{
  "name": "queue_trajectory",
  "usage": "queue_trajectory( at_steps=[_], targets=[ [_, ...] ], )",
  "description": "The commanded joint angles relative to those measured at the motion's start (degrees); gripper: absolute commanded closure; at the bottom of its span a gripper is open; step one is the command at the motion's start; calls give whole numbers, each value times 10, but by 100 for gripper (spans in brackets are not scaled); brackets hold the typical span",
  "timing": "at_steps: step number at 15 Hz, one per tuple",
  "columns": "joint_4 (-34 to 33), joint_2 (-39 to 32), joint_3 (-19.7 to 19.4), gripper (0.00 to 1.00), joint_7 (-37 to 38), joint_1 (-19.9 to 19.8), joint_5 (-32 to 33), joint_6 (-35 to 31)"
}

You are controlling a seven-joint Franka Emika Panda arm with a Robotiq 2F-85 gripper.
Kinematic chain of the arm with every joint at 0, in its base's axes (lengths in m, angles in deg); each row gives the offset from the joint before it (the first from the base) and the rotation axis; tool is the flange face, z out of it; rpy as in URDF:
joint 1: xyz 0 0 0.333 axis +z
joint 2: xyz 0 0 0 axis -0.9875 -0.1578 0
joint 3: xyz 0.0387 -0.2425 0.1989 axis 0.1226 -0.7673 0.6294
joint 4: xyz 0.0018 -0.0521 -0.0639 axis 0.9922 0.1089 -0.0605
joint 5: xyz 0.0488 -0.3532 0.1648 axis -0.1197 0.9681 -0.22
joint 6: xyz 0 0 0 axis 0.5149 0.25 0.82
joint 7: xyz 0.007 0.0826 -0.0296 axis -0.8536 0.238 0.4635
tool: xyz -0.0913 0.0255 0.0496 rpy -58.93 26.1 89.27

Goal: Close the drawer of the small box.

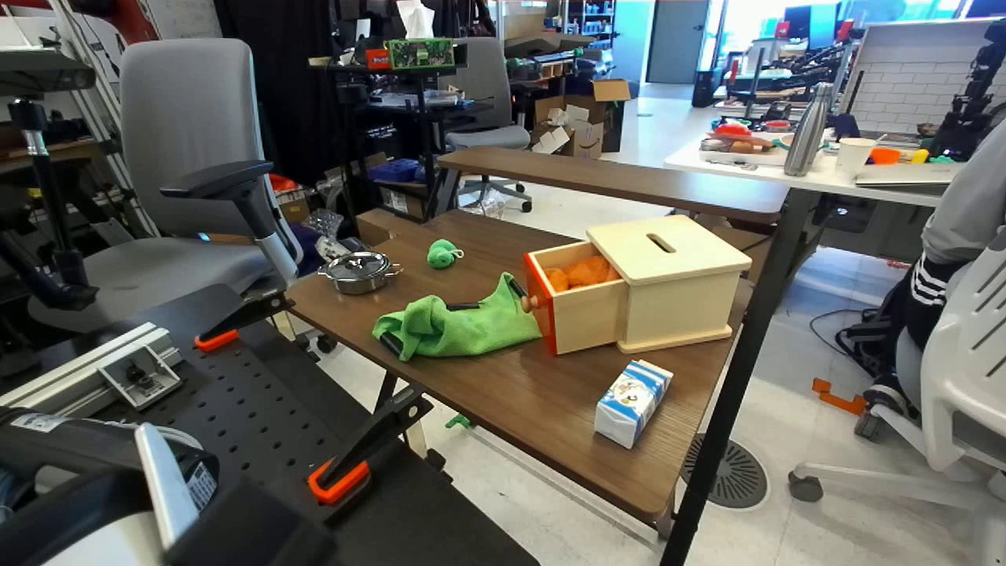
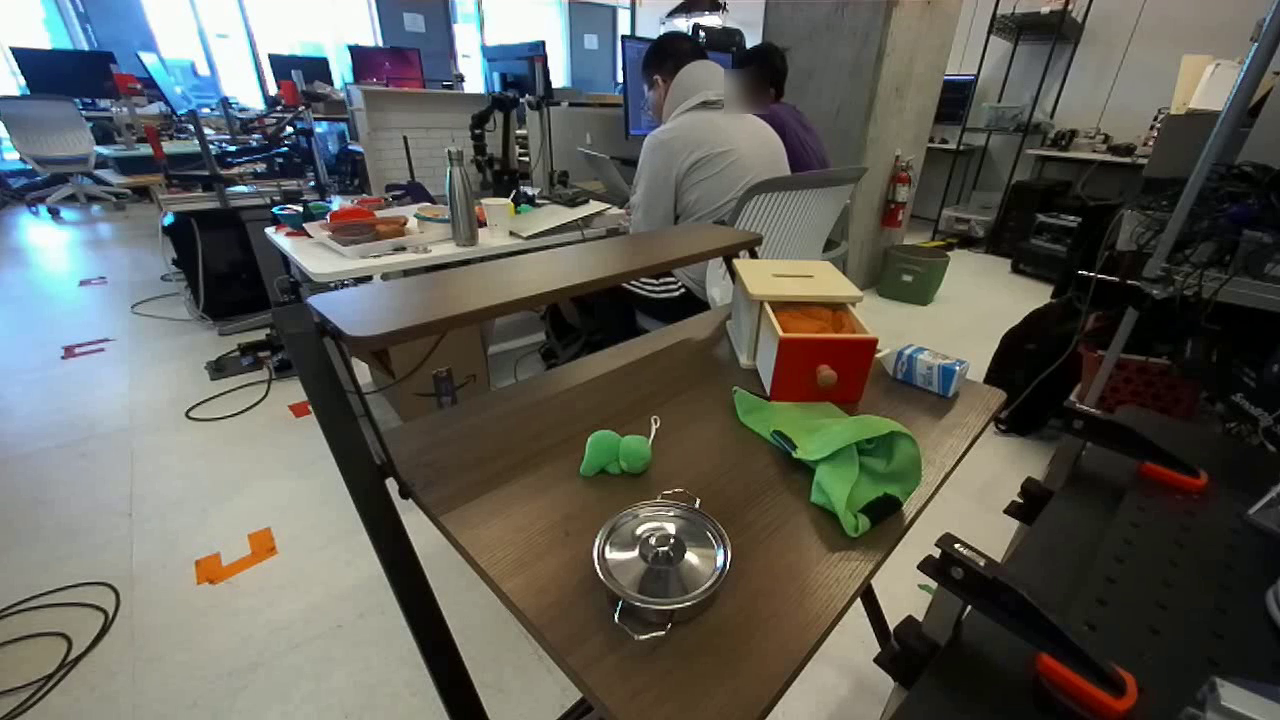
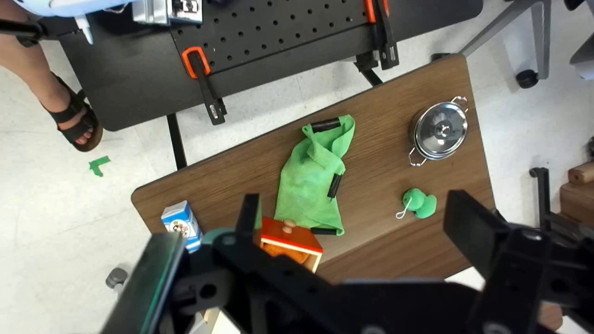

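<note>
The small box is light tan with a slotted lid and stands on the brown table in both exterior views (image 1: 680, 295) (image 2: 795, 270). Its drawer is pulled out, with a red-orange front and a round wooden knob, in both exterior views (image 1: 542, 310) (image 2: 812, 362). Orange soft stuff lies in the drawer. In the wrist view the drawer (image 3: 292, 235) shows near the left finger, and the gripper hides most of the box. My gripper (image 3: 355, 199) is open and empty, high above the table, its fingers wide apart. It does not show in the exterior views.
A green cloth (image 1: 464, 326) lies right in front of the drawer face. A blue-and-white carton (image 1: 633, 402) lies beside the box. A lidded metal pot (image 2: 662, 555) and a green toy (image 2: 615, 453) are on the table. A raised shelf (image 2: 540, 280) runs along one table side.
</note>
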Motion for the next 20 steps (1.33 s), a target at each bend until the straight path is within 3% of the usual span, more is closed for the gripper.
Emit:
queue_trajectory(
  at_steps=[1, 5, 10, 14, 16, 20],
  targets=[
    [20, -21, 14, 0, 13, -7, -11, -92],
    [43, -71, 22, 0, 24, -1, -14, -221],
    [45, -177, 31, 0, 30, 15, -38, -298],
    [49, -263, 46, 0, 79, 22, -75, -392],
    [48, -305, 57, 0, 114, 22, -64, -430],
    [43, -384, 58, 0, 206, 25, 19, -485]
  ],
)
